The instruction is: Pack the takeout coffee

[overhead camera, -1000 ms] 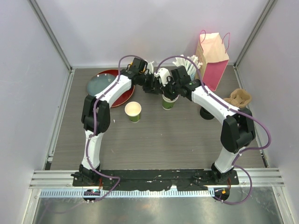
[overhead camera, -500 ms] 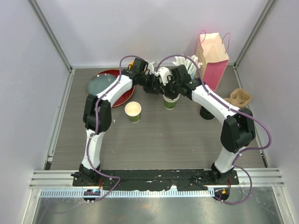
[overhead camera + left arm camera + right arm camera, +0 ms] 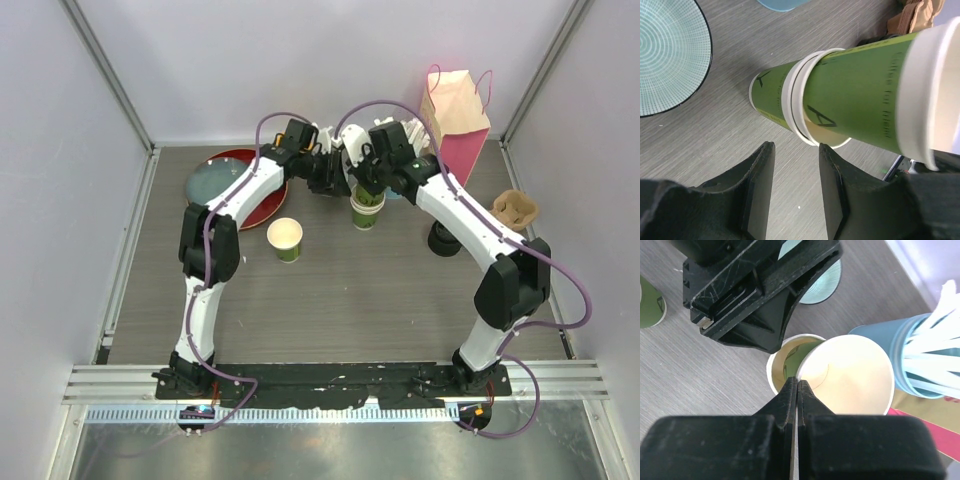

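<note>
Right fingers (image 3: 790, 400): pressed together on the rim wall of the upper cup (image 3: 847, 372), apparently one inside and one outside. Left fingers (image 3: 757, 185): about half apart, nothing between them; lower cups (image 3: 771, 95) just beyond the tips, contact not determinable. Counter (image 3: 380, 300): grey wood-grain, bearing every item below. Pink paper bag (image 3: 455, 125): upright at far right, handles up. Red tray (image 3: 232, 153) with teal plate (image 3: 215, 182): far left, no part of the job. Cardboard cup carrier (image 3: 515, 208): right edge, well apart from the cups, no cup seen in it. Blue cup of white sticks (image 3: 890, 347): just beside the nested cups. Upper cup: green outside, cream inside, tilted, base seated in the lower cups, near the far middle of the counter. Lower two cups: nested beneath it, apparently resting on the counter. Lone cup (image 3: 285, 238): upright, open-mouthed, apart to the left. Lids: none identified. Step in hand, as judged: pulling the top cup out of a stack of three, packing proper not begun. Next move, as judged: opening the right fingers to let go of the upper cup.
</note>
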Controlling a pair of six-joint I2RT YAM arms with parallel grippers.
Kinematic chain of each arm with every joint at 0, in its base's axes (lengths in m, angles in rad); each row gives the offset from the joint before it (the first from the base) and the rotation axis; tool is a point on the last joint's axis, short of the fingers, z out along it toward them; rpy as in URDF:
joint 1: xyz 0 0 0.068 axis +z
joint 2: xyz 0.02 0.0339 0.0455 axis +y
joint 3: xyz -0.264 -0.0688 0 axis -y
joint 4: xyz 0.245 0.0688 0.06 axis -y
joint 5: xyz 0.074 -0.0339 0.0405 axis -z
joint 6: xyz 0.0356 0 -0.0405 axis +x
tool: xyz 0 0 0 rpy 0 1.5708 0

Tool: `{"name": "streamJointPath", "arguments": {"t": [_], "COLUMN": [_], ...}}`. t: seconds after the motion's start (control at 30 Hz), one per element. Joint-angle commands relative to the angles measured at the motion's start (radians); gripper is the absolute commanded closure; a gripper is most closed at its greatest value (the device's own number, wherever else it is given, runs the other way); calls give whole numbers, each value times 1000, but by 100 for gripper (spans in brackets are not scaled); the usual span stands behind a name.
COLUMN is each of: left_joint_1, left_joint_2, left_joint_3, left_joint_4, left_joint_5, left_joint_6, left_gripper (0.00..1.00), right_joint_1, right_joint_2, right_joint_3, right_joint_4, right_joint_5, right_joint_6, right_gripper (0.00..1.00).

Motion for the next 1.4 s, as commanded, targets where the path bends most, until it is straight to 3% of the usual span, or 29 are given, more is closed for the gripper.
{"name": "streamJointPath", "arguments": {"t": [0.0, 0.2, 0.4, 0.57, 0.9, 1.1, 1.37], "left_joint_1": [-3, 7, 94, 203, 444, 471, 471], "left_joint_2": [-18, -29, -108, -234, -457, -509, -532], "left_joint_3": [64, 131, 211, 142, -134, -258, -284], "left_joint_4": [-12, -80, -210, -276, -296, -288, -279], "left_joint_5": [1, 1, -45, -37, -53, -47, -48], "left_joint_6": [28, 57, 159, 258, 419, 431, 465], "left_gripper": [56, 53, 43, 39, 35, 35, 35], "right_joint_1": [4, 18, 177, 318, 341, 328, 305], "right_joint_2": [-101, -129, -181, -210, -159, -89, -51], "right_joint_3": [96, 160, 179, 46, -241, -299, -324], "right_joint_4": [-16, -60, -94, -71, 125, 218, 252], "right_joint_5": [46, 92, 193, 211, 128, 99, 16], "right_joint_6": [-39, -53, -58, -3, 65, 57, 80], "right_gripper": [99, 99, 99, 99, 99, 99, 99]}}
